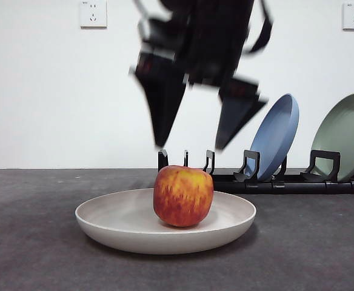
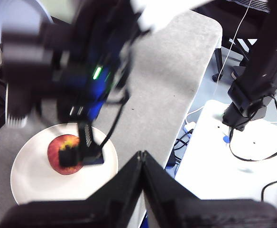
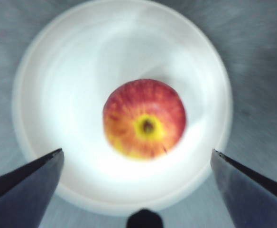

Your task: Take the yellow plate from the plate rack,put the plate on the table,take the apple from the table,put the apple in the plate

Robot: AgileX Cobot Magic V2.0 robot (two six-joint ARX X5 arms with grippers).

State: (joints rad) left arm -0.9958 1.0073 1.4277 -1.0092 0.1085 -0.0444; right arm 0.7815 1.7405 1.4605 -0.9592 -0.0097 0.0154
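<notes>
Right gripper (image 1: 192,142) hangs above the apple (image 1: 183,196), jaws spread wide and holding nothing, clear air between its tips and the fruit. Apple sits in the yellow plate (image 1: 122,233), roughly centred, stem dimple up in the right wrist view. Plate lies flat on the table (image 1: 31,254), in front of the plate rack (image 1: 268,180). Judging by this, both plate and apple steps look done; only pulling the arm away seems left. Left gripper (image 2: 142,164) is off to the side of the plate, jaws pressed together, empty, waiting.

Room: bare plate floor all around the apple, so nothing crowds it. Straight up from the apple is open. Behind the plate, the rack's near slots stand empty; a blue plate (image 1: 277,136) and a green plate (image 1: 345,136) lean in slots farther along the rack, well apart from the apple. Table edge lies beyond the plate in the left wrist view, not close to it.
</notes>
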